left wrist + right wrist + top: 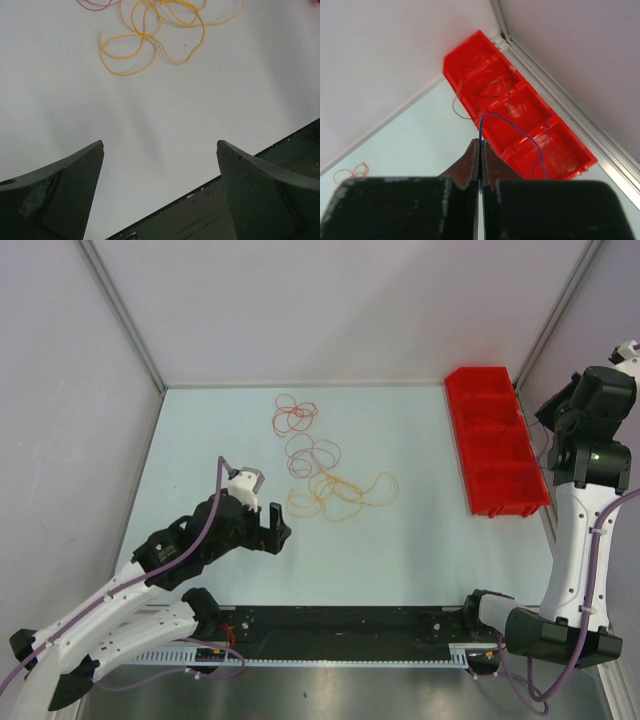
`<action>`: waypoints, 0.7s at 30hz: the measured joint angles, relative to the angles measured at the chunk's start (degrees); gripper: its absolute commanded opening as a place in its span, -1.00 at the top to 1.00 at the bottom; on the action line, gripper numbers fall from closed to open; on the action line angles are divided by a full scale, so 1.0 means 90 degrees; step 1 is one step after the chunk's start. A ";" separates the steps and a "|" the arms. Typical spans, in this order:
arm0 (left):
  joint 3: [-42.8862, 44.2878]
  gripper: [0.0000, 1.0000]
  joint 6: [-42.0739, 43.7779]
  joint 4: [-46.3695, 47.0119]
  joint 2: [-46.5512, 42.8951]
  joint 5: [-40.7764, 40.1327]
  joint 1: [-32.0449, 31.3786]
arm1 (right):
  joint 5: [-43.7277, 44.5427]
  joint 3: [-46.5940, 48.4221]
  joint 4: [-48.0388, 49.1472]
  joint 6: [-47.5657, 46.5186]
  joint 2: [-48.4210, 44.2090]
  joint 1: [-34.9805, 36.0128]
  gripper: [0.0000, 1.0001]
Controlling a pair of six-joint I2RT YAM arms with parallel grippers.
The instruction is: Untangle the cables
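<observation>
Three loose tangles of cables lie at the table's middle: red loops, pinkish-brown loops and orange-yellow loops. My left gripper hovers just left of and nearer than the orange-yellow one, open and empty. In the left wrist view its fingers stand wide apart, with the orange-yellow cable ahead. My right gripper is raised by the red bin. Its jaws are shut on a thin blue cable that arcs down into the bin. A dark cable hangs over the bin's edge.
The bin has several compartments and stands along the right wall. Pale walls with metal frame posts close the table at the back and sides. A black rail runs along the near edge between the arm bases.
</observation>
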 measured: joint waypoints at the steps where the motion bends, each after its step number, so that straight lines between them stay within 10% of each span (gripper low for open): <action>1: -0.0005 -1.00 0.0000 0.0007 -0.0010 -0.0007 0.0000 | 0.0075 -0.0053 -0.0051 0.0005 0.0000 -0.0036 1.00; 21: -0.0019 -1.00 -0.0002 0.0053 -0.0189 -0.0175 0.0000 | 0.0328 -0.1212 0.0024 0.0240 0.0136 -0.0352 1.00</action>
